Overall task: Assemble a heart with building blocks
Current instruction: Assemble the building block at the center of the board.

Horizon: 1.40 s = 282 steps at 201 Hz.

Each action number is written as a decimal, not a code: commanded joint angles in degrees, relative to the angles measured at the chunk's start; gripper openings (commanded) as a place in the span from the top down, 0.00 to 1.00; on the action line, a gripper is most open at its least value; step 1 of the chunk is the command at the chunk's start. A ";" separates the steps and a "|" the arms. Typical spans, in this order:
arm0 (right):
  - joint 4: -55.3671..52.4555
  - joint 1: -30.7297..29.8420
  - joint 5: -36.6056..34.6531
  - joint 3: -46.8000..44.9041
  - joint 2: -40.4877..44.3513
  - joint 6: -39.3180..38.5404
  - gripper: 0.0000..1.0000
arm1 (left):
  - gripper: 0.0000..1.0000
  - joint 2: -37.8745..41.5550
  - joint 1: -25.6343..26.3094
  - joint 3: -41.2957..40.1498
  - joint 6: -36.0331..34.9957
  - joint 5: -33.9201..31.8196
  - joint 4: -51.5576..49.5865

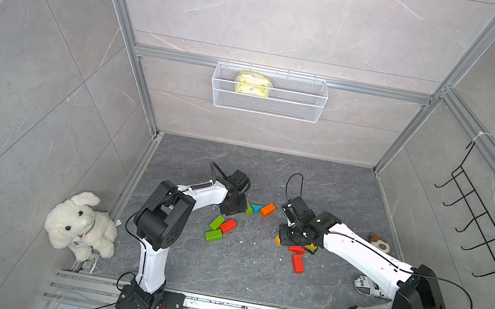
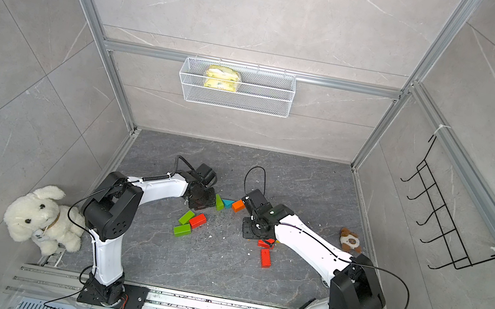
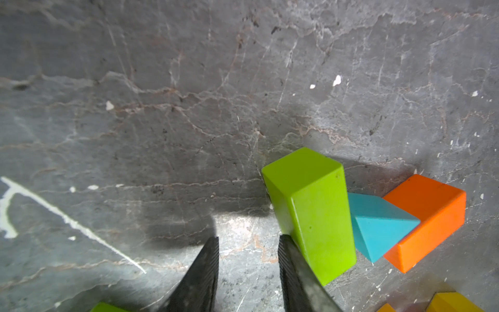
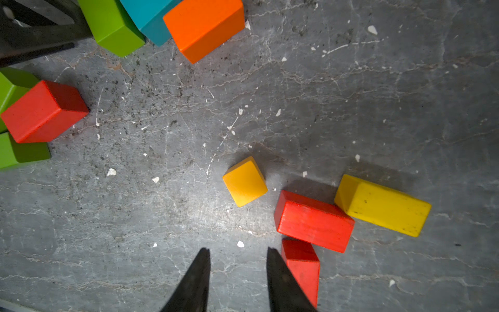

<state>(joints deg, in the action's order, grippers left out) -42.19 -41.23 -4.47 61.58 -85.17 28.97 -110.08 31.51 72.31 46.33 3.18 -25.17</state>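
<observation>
The blocks are all glossy, solid-coloured and hard-edged. They lie on a dark grey surface point(image 3: 162, 108) that is veined like stone and flecked with pale crumbs.

At the far side of the group a green bar point(image 3: 316, 216), a teal triangle point(image 3: 378, 227) and an orange bar point(image 3: 429, 216) touch in a row. The triangle is wedged between the two bars.

My left fingers point(image 3: 212, 247) are black, finely ribbed wedges. They stand apart with only bare surface between them, and the outer side of one tip sits right against the green bar's end.

My right fingers point(image 4: 205, 255) are parted too, gripping nothing. Just ahead of them lie an orange-yellow cube point(image 4: 244, 181) and a scuffed yellow bar point(image 4: 383, 205). A red bar point(image 4: 313, 220) touches the yellow bar, and a second red bar point(image 4: 302, 267) lies just beside one fingertip. Well apart from these, a third red bar point(image 4: 43, 110) huddles beside two more green bars point(image 4: 19, 154).

In both top views my left arm point(image 1: 208, 195) folds sharply at the elbow. Its white forearm runs toward the middle, and the wrist is tipped down by the green bar. My right arm point(image 1: 359, 252) slants low and long from its base, with the wrist bent down over the red and yellow pieces.
</observation>
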 commanded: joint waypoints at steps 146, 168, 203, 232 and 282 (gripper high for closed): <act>-6.37 5.34 -7.34 1.41 -4.50 4.83 0.35 | 0.51 3.32 0.20 -4.25 3.33 1.82 3.17; -5.21 9.38 -4.13 -0.55 -3.62 5.10 0.31 | 0.50 3.23 0.17 -4.50 3.41 2.29 3.59; -4.64 11.72 -2.12 -1.83 -3.91 4.31 0.27 | 0.50 3.38 0.17 -5.15 3.34 2.53 4.53; -3.95 16.49 0.14 -3.96 -2.90 3.65 0.25 | 0.49 2.84 0.18 -5.28 3.85 3.41 5.69; -1.72 17.66 1.34 -4.85 -5.31 6.40 0.20 | 0.48 3.69 0.20 -5.81 3.96 3.16 5.28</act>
<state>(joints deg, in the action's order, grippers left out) -45.06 -24.08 -4.49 58.04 -89.06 33.17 -108.12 31.51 67.70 49.47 5.21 -19.55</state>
